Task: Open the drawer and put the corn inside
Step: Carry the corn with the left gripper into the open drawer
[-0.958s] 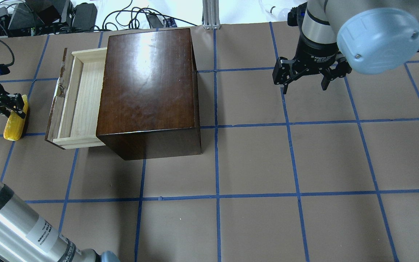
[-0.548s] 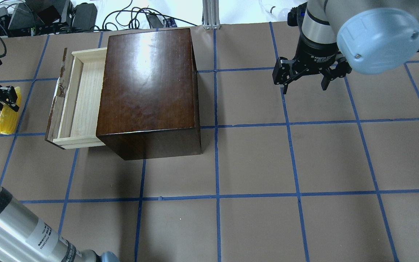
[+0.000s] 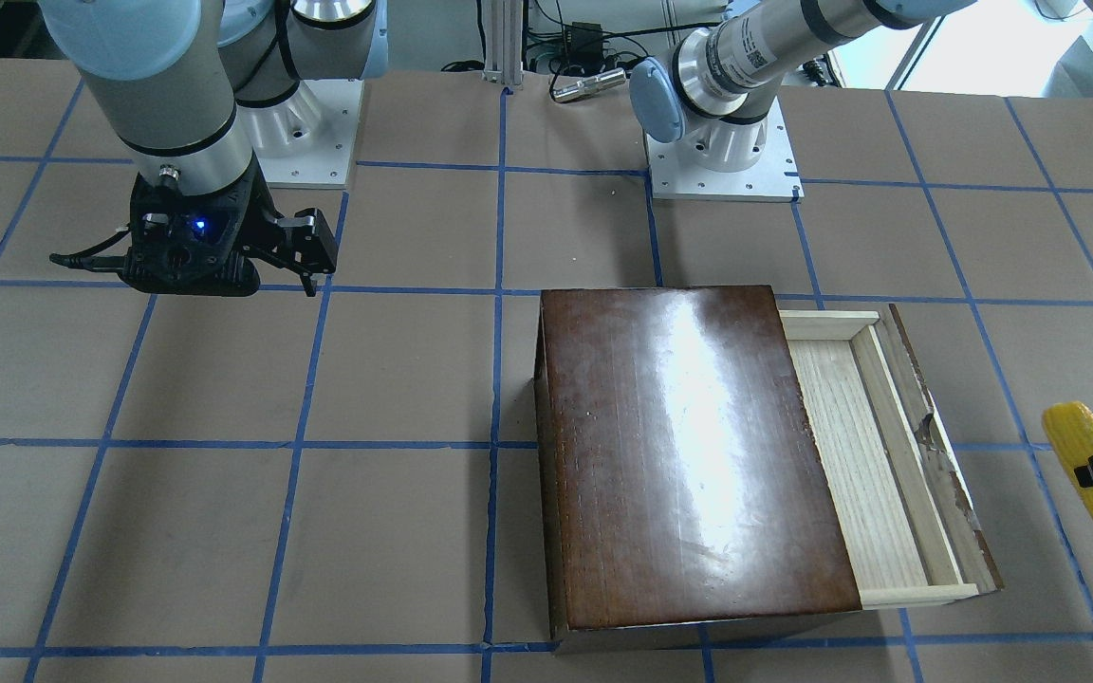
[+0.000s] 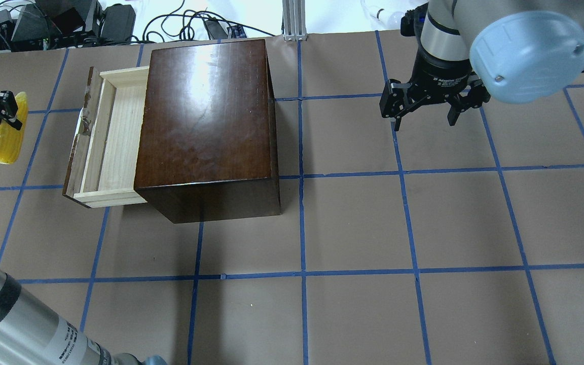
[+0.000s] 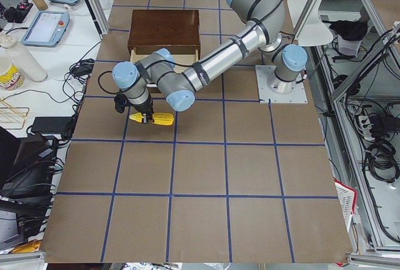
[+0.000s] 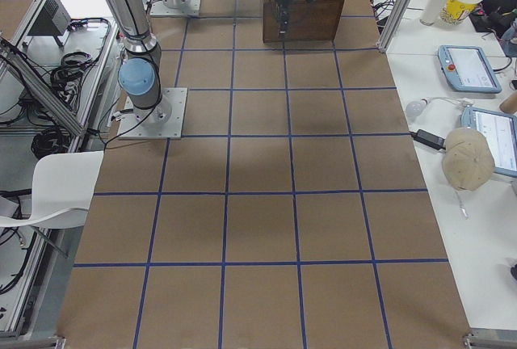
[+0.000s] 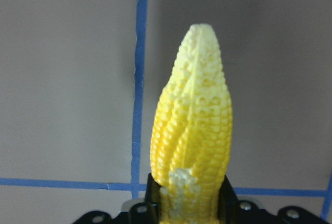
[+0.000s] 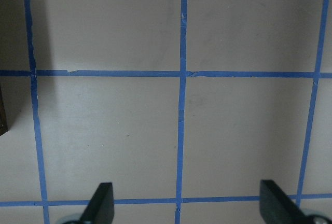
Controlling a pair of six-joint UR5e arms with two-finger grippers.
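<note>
Half the job looks done: the drawer (image 4: 119, 137) sits pulled out on the left side of the box (image 4: 206, 121), and the left hand (image 4: 4, 108) is clamped around the middle of the corn (image 4: 7, 139), which looks lifted off the table (image 4: 353, 228) a little left of the dark front panel (image 4: 80, 142). Next I'd carry it right, clear over that panel, and line it up lengthwise since the tray's narrow. The right hand (image 4: 424, 123) hangs wide open and empty far off right, so loads of room.

A robotics lab is indicated: 2 robot base plates (image 3: 722, 178) are bolted to a blue-taped tabletop (image 4: 353, 314); teach pendants (image 6: 467, 68) are laid at the right edge, cables (image 4: 170, 23) heaped upper left.
</note>
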